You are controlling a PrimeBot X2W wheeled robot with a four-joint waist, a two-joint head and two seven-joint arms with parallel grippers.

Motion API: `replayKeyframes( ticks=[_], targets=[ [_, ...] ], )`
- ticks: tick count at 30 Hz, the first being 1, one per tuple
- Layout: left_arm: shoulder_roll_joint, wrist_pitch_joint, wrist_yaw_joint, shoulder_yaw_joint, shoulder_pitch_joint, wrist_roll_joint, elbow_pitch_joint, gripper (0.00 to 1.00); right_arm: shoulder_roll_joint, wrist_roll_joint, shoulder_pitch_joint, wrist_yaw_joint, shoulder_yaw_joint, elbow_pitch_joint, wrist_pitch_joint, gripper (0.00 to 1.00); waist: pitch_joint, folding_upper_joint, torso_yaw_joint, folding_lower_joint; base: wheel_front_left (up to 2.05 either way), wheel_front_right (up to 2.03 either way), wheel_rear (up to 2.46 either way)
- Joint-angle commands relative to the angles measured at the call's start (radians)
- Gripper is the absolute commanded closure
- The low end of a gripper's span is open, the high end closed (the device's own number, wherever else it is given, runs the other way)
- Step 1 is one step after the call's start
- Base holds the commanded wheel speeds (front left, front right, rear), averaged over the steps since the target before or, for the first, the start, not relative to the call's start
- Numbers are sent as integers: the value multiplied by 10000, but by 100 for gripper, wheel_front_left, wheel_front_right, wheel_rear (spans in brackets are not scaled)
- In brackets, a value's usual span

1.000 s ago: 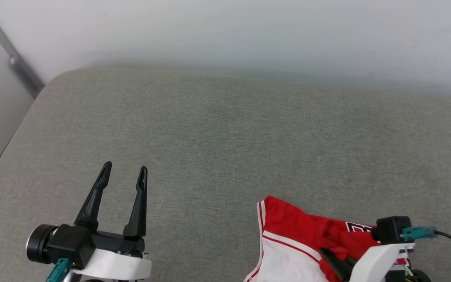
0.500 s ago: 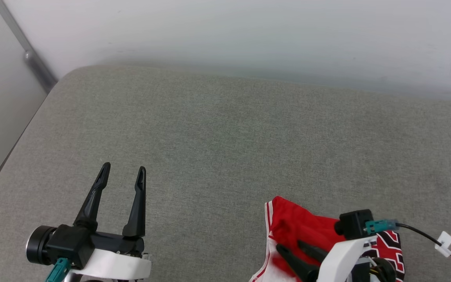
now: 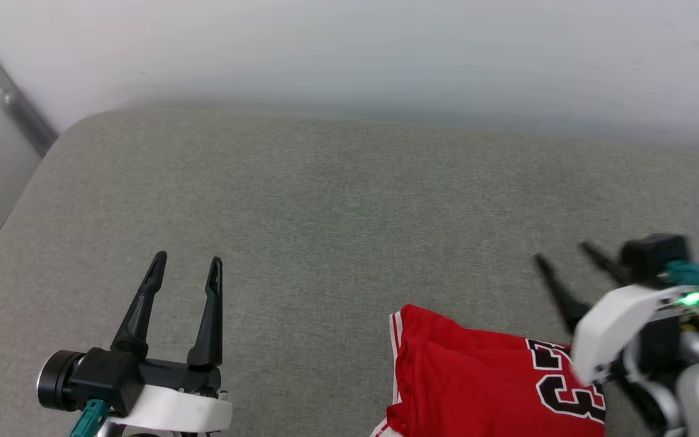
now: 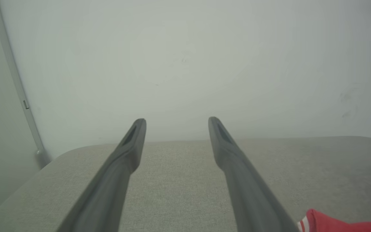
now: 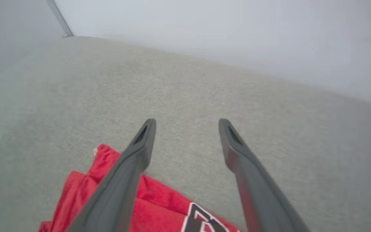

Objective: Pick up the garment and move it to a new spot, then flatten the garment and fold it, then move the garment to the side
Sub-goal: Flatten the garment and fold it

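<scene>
The garment [image 3: 477, 376], red with a black, white-outlined number print, is seen lying on the grey cushion [image 3: 349, 200] at about 5 o'clock in the head view, its striped edge turned toward 9 o'clock. The left gripper [image 3: 188, 261] is found at 8 o'clock, well apart from the cloth, with its fingers spread and nothing held between them. The right gripper [image 3: 563, 253], blurred, is placed at 4 o'clock just past the garment's far edge, its fingers likewise parted and holding nothing, one of them being seen over the red cloth in the right wrist view.
</scene>
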Motion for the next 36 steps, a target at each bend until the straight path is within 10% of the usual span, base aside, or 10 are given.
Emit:
replayKeyframes(
  ticks=[1, 11, 23, 36],
  targets=[
    [-6, -21, -15, -7, -60, -25, -11, 0, -348, -400, -168, -8, -250, 42, -382, 0, -24, 0, -113, 0, 0, 0, 0],
    [-17, -21, -15, -141, -14, 7, -6, 0, -1401, -995, 634, -8, -2518, 6, -3204, 0, -73, 0, -330, 0, 0, 0, 0],
    [122, -21, -15, -612, 101, -77, 137, 0, -171, -1036, 2427, -8, -3195, -1204, -5947, 0, 60, 0, -390, 0, 0, 0, 0],
    [168, -21, -15, -644, 22, -161, 187, 0, 230, -1098, 2485, -8, -3151, -910, -6380, 0, 3, 0, -387, 0, 0, 0, 0]
  ],
)
